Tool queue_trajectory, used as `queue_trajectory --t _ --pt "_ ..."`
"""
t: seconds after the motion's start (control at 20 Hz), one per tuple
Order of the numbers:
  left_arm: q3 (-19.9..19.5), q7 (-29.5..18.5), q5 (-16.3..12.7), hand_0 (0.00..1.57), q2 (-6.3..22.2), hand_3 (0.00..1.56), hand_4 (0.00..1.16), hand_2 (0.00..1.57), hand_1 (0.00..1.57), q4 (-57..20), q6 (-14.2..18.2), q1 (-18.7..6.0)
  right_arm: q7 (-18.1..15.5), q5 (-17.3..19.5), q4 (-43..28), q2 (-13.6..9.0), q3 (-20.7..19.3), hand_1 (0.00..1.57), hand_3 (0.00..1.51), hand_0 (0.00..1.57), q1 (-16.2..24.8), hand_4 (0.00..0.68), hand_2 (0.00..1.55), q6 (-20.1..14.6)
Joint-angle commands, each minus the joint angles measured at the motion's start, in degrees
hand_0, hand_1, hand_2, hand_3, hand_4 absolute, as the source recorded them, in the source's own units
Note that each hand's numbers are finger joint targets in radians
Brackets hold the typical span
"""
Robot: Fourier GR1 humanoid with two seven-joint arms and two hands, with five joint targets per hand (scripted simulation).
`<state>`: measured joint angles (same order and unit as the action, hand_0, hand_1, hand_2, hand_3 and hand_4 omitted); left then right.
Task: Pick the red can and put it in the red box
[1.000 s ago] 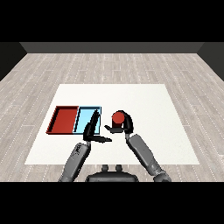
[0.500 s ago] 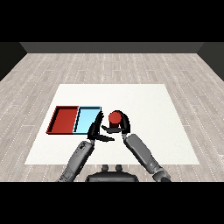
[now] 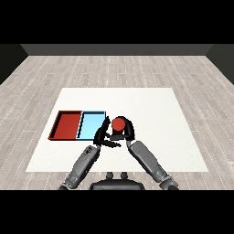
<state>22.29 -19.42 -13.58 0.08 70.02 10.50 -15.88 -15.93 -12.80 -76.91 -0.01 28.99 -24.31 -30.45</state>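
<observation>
Red can (image 3: 118,123) is being gripped by the right hand (image 3: 126,132), whose black fingers are curled round it from the right side and behind. It is being held just beside the right edge of the light blue tray (image 3: 91,124), on the side away from the target. Whether it is being lifted clear of the white table (image 3: 151,109) or is resting on it cannot be told from this angle.

The left hand (image 3: 101,135) is being held close against the can's left side, fingers straight and pointing up, nothing being clasped by it. Whether it is touching the can is hard to tell.

As for progress: the pick looks to be done, or very nearly, since the can is being enclosed. The placing is not yet done. The red tray (image 3: 60,127) is lying at the far left of the pair, so the can is being kept a whole blue tray away from where it belongs. What is left, by this reading, is a carry leftward across the blue tray and a release inside the red one.
</observation>
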Motion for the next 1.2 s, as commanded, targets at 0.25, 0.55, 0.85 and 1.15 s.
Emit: queue_trajectory --t 0.25,0.55,0.85,1.15 --pt "6.5 -1.7 -3.5 0.0 -0.1 0.0 0.0 0.0 0.0 0.2 4.6 -0.3 0.1 -3.7 0.5 0.0 2.8 1.48 1.37 1.48 -3.5 0.62 1.44 -2.8" --pt "5.0 -2.5 -4.4 0.0 -0.1 0.0 0.0 0.0 0.0 -0.4 4.1 -2.9 -3.5 -3.5 2.5 0.0 0.8 1.49 1.37 1.49 0.1 0.617 1.45 1.9" --pt "3.7 -1.5 -1.3 0.0 -0.1 0.0 0.29 0.0 0.0 -1.6 4.5 -3.6 -2.5 -9.4 5.4 0.0 9.7 1.49 1.37 1.49 -8.7 0.642 1.46 -7.2" --pt "7.0 2.5 -6.6 1.57 -0.1 1.49 0.99 1.56 1.57 -0.8 20.3 -4.0 -4.1 -11.6 6.8 0.0 7.5 1.48 1.37 1.48 -8.4 0.632 1.45 -3.8"
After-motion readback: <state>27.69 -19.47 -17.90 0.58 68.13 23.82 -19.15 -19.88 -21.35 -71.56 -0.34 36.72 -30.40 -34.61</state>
